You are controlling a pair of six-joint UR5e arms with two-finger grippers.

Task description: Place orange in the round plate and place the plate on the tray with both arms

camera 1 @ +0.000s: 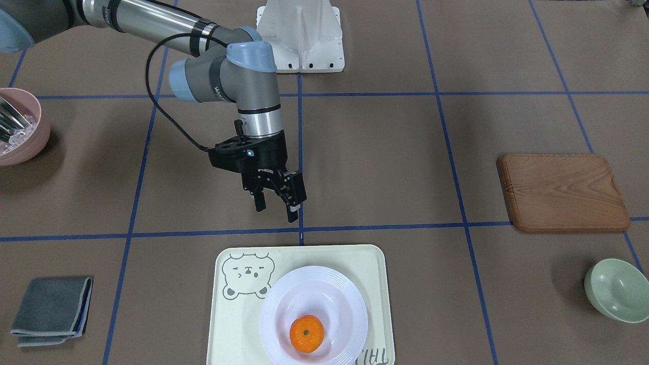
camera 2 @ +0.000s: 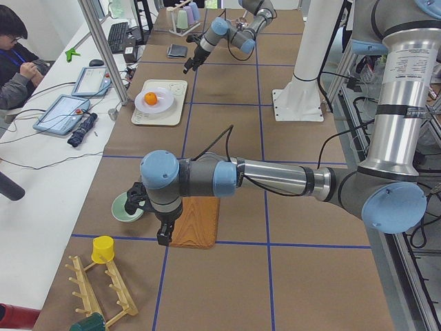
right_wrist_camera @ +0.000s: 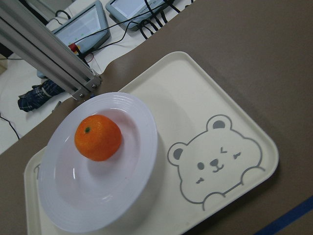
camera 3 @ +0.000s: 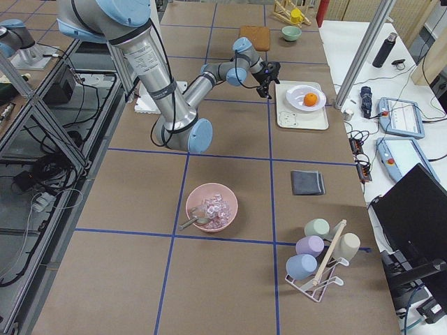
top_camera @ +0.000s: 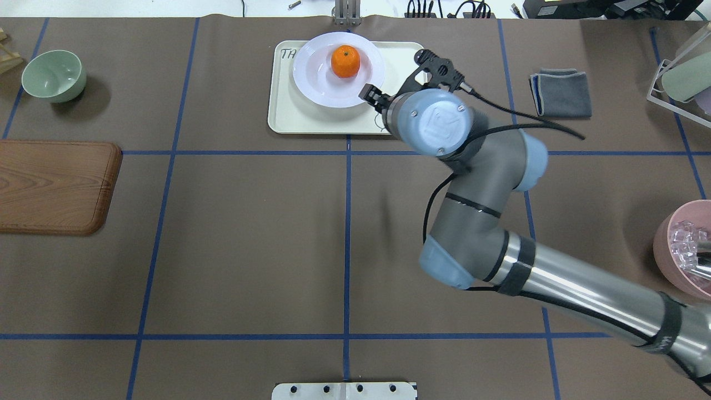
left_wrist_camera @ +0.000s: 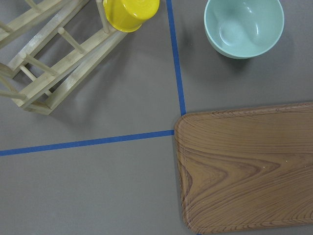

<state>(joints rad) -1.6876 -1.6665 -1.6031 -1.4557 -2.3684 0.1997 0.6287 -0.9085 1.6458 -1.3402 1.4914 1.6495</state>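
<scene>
The orange [camera 1: 306, 333] lies in the white round plate [camera 1: 350, 299], and the plate rests on the bear-face tray [camera 1: 324, 257] at the table's far edge from the robot. My right gripper [camera 1: 276, 208] hangs open and empty above the table, just on the robot's side of the tray. The right wrist view looks down on the orange [right_wrist_camera: 98, 137], the plate [right_wrist_camera: 122, 191] and the tray [right_wrist_camera: 234, 98]. My left gripper [camera 2: 162, 238] shows only in the exterior left view, near the wooden board's corner, and I cannot tell whether it is open or shut.
A wooden board [camera 1: 563, 192] and a pale green bowl [camera 1: 618, 289] sit on my left side. On my right are a pink bowl [camera 1: 17, 126] with ice and a folded grey cloth [camera 1: 50, 309]. A yellow cup [left_wrist_camera: 131, 12] sits on a wooden rack. A person [camera 2: 14, 55] sits at the side table.
</scene>
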